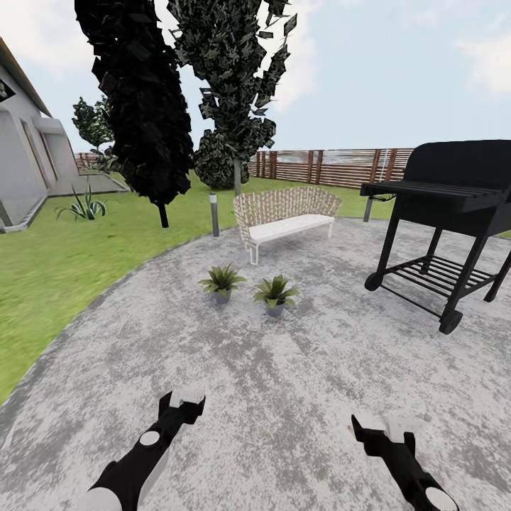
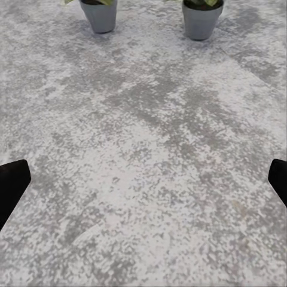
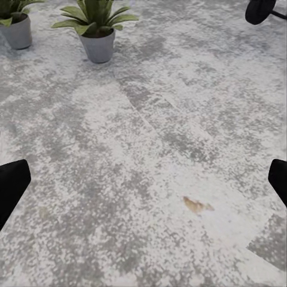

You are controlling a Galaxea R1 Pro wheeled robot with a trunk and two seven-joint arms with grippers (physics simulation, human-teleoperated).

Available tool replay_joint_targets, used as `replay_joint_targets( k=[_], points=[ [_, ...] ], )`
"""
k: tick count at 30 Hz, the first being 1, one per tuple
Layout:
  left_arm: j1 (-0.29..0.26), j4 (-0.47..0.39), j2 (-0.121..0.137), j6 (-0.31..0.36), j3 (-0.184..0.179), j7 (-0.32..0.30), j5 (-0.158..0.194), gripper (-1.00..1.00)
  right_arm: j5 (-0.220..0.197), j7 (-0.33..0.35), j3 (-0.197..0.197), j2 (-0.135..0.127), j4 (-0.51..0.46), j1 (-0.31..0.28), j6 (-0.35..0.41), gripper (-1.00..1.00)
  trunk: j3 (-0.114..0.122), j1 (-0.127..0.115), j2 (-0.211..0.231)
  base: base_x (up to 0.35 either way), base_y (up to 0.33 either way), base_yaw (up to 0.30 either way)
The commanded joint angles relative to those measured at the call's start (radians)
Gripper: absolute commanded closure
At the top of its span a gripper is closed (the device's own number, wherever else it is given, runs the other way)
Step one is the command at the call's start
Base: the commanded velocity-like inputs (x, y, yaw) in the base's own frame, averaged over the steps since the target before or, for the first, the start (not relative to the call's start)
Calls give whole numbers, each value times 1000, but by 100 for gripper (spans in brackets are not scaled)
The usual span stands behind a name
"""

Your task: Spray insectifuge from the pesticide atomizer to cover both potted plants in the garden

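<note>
in the head view, the round grey mottled paving spreads out ahead with green lawn curving around its left side. two small potted plants, rosettes of pointed green leaves in little grey pots, stand side by side on the paving: the left potted plant and the right potted plant, near each other but apart. behind them sits a wicker bench with a white seat, a slim grey bollard lamp post just to its left, and dark trees further back. a black wheeled grill stands on the right, and a brown horizontal-slat wooden fence closes the garden behind. a grey house wall shows at far left. low in this view, the left end effector and the right end effector hang over bare paving, well short of the plants, each with nothing between its fingers.

in the left wrist view, both grey pots show far ahead on the paving; the dark fingertips sit wide apart.

in the right wrist view, the two plants stand ahead, a black grill wheel sits at one corner, a small brown mark lies on the paving, and the fingertips are spread wide.
</note>
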Motion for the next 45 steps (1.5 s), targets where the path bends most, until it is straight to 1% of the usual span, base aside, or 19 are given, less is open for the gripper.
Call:
replay_joint_targets(
  k=[1,5,11,17,24,32,45],
  points=[
    [1,1,1,-3,-2,0,0,-100,-10,0,0,0,-5,0,8,-100,-1,0,0,0,0,0],
    [8,3,2,-4,-4,-3,-1,-100,-10,-1,-1,-1,-14,0,12,-100,-1,0,0,0,0,0],
    [11,14,4,-5,-4,-7,0,-100,-10,-1,-3,-1,-40,0,12,-100,-20,23,-42,0,0,0],
    [12,16,7,-8,-4,-7,0,-100,-9,-1,-4,-1,-44,0,14,-100,-39,46,-84,0,0,-15],
    [11,17,11,-9,-4,-7,4,-100,-9,-1,-13,-1,-39,0,14,-100,-67,73,-133,0,0,-187],
    [11,32,12,-10,-3,-7,9,-100,-9,-1,-13,1,-39,0,14,-100,-95,103,-189,0,0,-247],
    [11,69,13,-12,1,-5,9,-100,-8,-1,-14,4,-39,0,15,-100,-136,153,-280,0,0,-24]
  ],
)
